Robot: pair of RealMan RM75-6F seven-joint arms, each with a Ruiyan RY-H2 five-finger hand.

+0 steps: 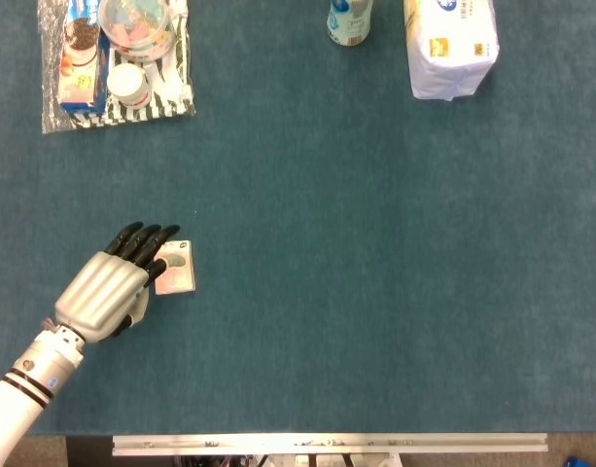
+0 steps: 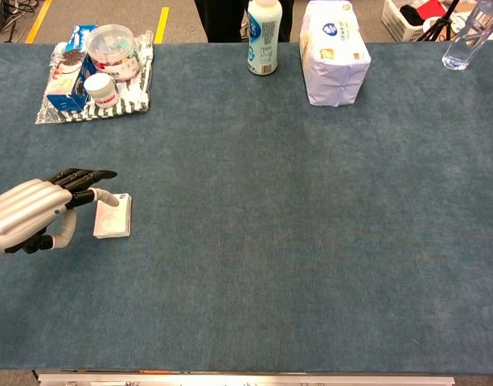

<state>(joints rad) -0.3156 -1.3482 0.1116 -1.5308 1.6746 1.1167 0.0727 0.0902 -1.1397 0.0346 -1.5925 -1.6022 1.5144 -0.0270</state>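
Note:
A small flat white packet (image 1: pixel 178 277) (image 2: pixel 116 223) lies on the blue table cloth at the left. My left hand (image 1: pixel 113 289) (image 2: pixel 39 215) reaches over its left part, dark fingers stretched out above it and the pale-tipped index finger reaching over the packet's top. It holds nothing; whether the index finger touches the packet I cannot tell. My right hand shows in neither view.
A striped bag (image 1: pixel 176 97) (image 2: pixel 137 98) at the far left bears a blue box, a lidded tub and a small jar. A white bottle (image 1: pixel 349 23) (image 2: pixel 262 36) and a white tissue pack (image 1: pixel 450 47) (image 2: pixel 333 52) stand at the far edge. A clear bottle (image 2: pixel 471 36) stands far right.

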